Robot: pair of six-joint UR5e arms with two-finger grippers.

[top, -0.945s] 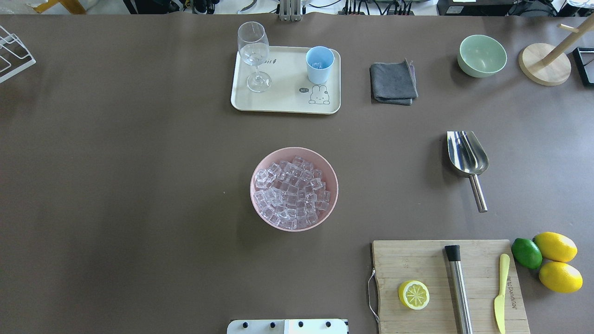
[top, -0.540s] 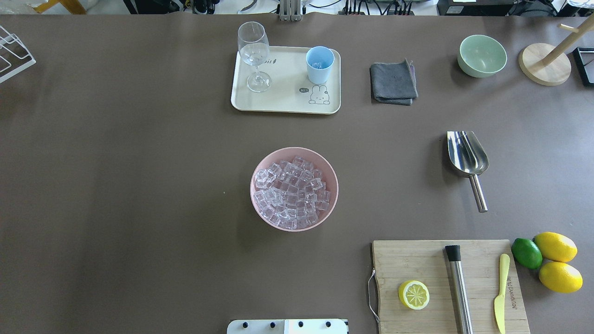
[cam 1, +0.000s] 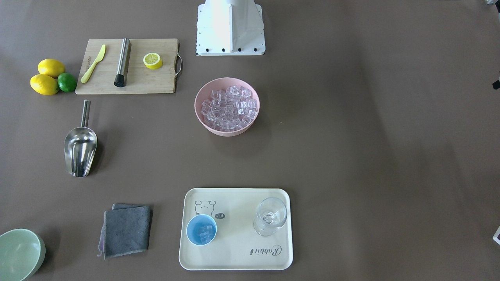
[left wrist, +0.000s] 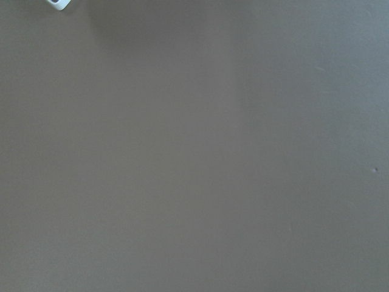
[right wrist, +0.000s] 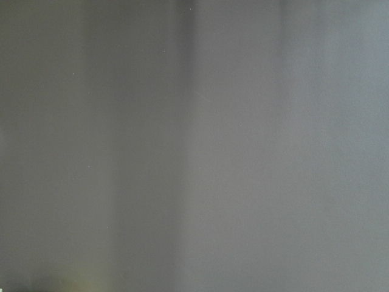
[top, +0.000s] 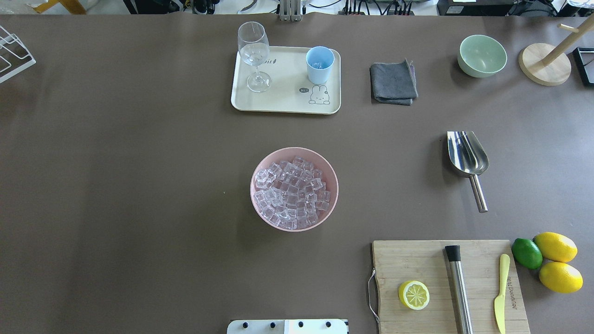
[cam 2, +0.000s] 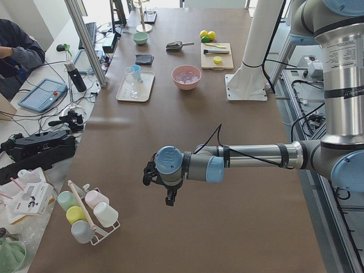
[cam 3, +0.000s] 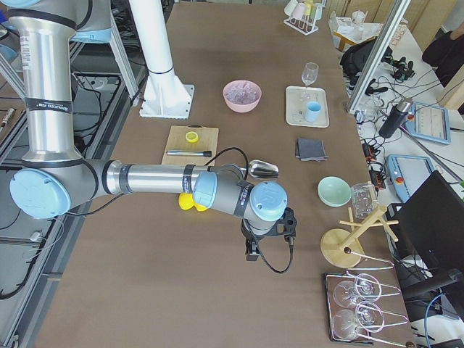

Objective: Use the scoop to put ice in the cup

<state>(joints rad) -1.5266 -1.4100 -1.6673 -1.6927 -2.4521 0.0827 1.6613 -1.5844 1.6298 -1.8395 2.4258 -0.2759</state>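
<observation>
The ice (top: 291, 191) fills a pink bowl (top: 253, 185) at the table's middle. The light-blue cup (top: 319, 66) stands on a cream tray (top: 283, 101) at the far side and holds a few ice cubes (cam 1: 204, 232). The steel scoop (top: 468, 157) lies flat on the table to the right, handle towards the robot. My left gripper (cam 2: 169, 197) hangs over bare table far to the left, shown only in the exterior left view. My right gripper (cam 3: 252, 251) hangs far to the right, shown only in the exterior right view. I cannot tell whether either is open or shut.
A stemmed glass (top: 254, 53) shares the tray. A grey cloth (top: 393, 83) and a green bowl (top: 481, 55) lie at the far right. A cutting board (top: 445, 287) holds a lemon half, a steel cylinder and a yellow knife. Lemons and a lime (top: 526, 253) lie beside it.
</observation>
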